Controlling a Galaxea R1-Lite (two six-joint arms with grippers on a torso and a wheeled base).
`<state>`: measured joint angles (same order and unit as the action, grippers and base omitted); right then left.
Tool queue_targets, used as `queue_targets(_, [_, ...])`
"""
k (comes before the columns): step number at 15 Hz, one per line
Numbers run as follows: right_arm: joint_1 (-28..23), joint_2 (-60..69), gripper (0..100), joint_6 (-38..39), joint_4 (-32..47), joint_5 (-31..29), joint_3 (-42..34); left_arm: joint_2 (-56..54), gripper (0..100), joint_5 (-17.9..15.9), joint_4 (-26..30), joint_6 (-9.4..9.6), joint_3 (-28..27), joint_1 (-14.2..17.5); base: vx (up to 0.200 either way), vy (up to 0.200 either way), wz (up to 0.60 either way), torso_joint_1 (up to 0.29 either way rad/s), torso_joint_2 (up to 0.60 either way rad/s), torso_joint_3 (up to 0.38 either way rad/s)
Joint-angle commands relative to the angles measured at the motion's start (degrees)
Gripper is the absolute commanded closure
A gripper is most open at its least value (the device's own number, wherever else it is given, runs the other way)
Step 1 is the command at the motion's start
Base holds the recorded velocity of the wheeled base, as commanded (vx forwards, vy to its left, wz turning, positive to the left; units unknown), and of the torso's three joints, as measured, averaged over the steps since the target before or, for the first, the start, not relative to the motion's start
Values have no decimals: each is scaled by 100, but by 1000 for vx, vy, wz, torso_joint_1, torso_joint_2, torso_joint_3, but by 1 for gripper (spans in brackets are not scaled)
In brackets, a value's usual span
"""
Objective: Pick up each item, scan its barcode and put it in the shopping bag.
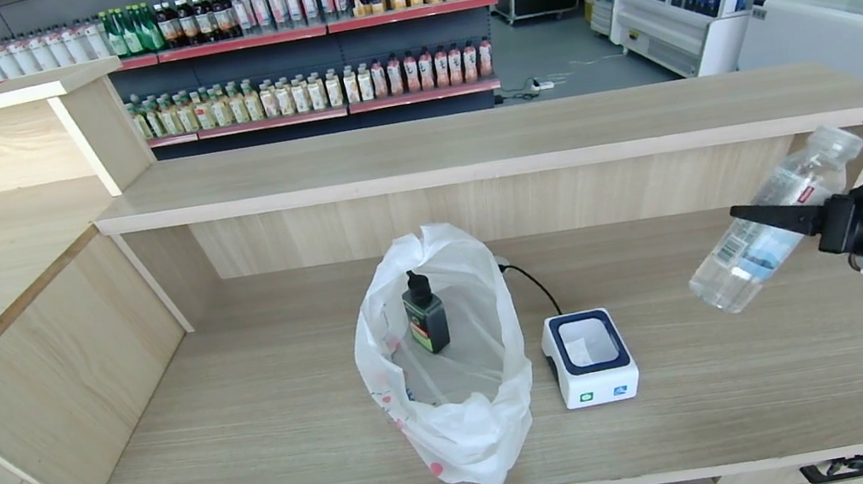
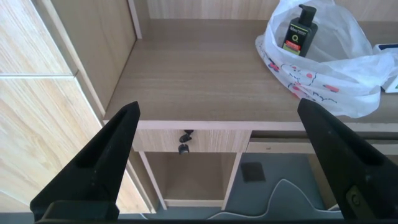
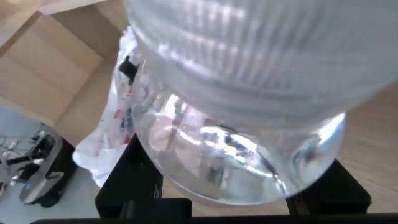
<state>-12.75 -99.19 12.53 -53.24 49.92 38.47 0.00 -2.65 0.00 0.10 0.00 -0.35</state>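
Claw on my right arm (image 1: 778, 218) was clamped around a clear water bottle (image 1: 735, 273), holding it tilted in the air over the right end of the desk (image 1: 253, 426), lower end pointing inward. Out from there the white scanner (image 1: 588, 356) sat on the desk, window up, its black cable (image 1: 529, 283) running toward the back. Just beside it, on its left, stood the white shopping bag (image 1: 460, 419), mouth open, a dark pump bottle (image 1: 425, 316) upright inside. My left claw (image 2: 214, 163) hung with fingers spread wide, holding nothing, off the desk's front edge near the left corner.
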Motion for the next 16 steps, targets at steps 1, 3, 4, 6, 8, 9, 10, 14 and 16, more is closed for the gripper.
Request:
queue_targets(1, [748, 1069, 100, 267, 85, 527, 125, 9, 0, 1, 0, -1, 0, 0, 0, 0, 0, 0, 0, 0])
queue_targets(3, [1126, 1526, 100, 636, 85, 967, 46, 9, 0, 1, 0, -1, 0, 0, 0, 0, 0, 0, 0, 0])
queue_targets(4, [1302, 1719, 100, 821, 94, 993, 20, 9, 0, 1, 0, -1, 0, 0, 0, 0, 0, 0, 0, 0])
queue_targets(6, [1662, 2370, 100, 1269, 384, 985, -77, 9, 0, 1, 0, -1, 0, 0, 0, 0, 0, 0, 0, 0])
queue_targets(8, [2031, 3126, 100, 1331, 1175, 897, -182, 9, 0, 1, 0, -1, 0, 0, 0, 0, 0, 0, 0, 0])
queue_targets(9, [2128, 3398, 100, 1322, 1492, 870, -217, 9, 0, 1, 0, -1, 0, 0, 0, 0, 0, 0, 0, 0])
queue_targets(10, [2233, 3600, 100, 1322, 1685, 870, -244, 9, 0, 1, 0, -1, 0, 0, 0, 0, 0, 0, 0, 0])
queue_targets(14, [2514, 4022, 100, 1366, 2177, 879, -182, 9, 0, 1, 0, -1, 0, 0, 0, 0, 0, 0, 0, 0])
queue_targets(16, [2567, 4057, 100, 1366, 2318, 888, -103, 9, 0, 1, 0, 8, 0, 0, 0, 0, 0, 0, 0, 0])
